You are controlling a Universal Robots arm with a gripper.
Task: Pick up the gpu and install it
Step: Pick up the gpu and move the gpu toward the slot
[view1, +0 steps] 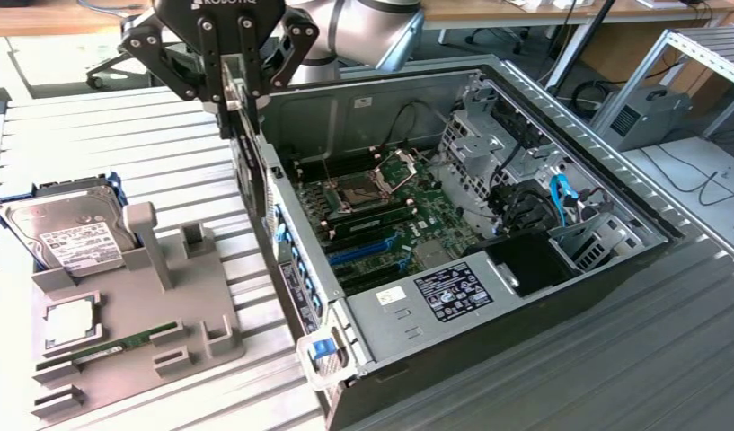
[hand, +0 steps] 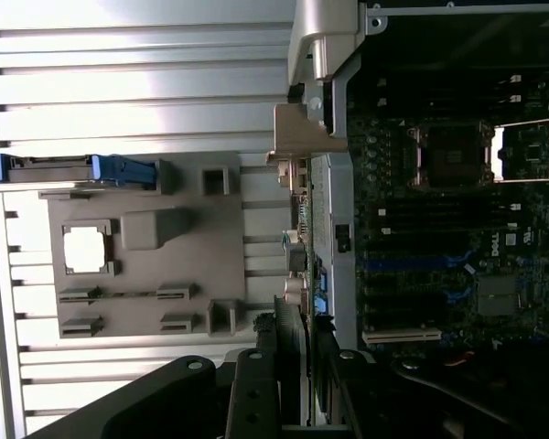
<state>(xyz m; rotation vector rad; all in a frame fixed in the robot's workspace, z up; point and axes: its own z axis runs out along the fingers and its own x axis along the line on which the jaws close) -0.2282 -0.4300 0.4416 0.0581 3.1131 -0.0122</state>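
The thin flat black gpu [view1: 237, 118] hangs edge-on, clamped between the closed jaws of the black gripper [view1: 237, 97]. It is above the rear wall of the open grey computer case [view1: 397, 314], which lies on the ribbed metal worktop [view1: 127, 135]. The wrist view looks straight down the card and shows "DELL" on the dark motherboard [hand: 439, 229]. The exterior view shows "ROBOTIQ" on the gripper body.

**Bright workshop with a metal bench**

A ribbed silver worktop [view1: 654, 359] catches bright light. Beyond its far edge stands a wooden desk [view1: 487, 11]. Past its edge on the exterior view's right are a metal rack [view1: 703, 45] and loose cables [view1: 703, 184].
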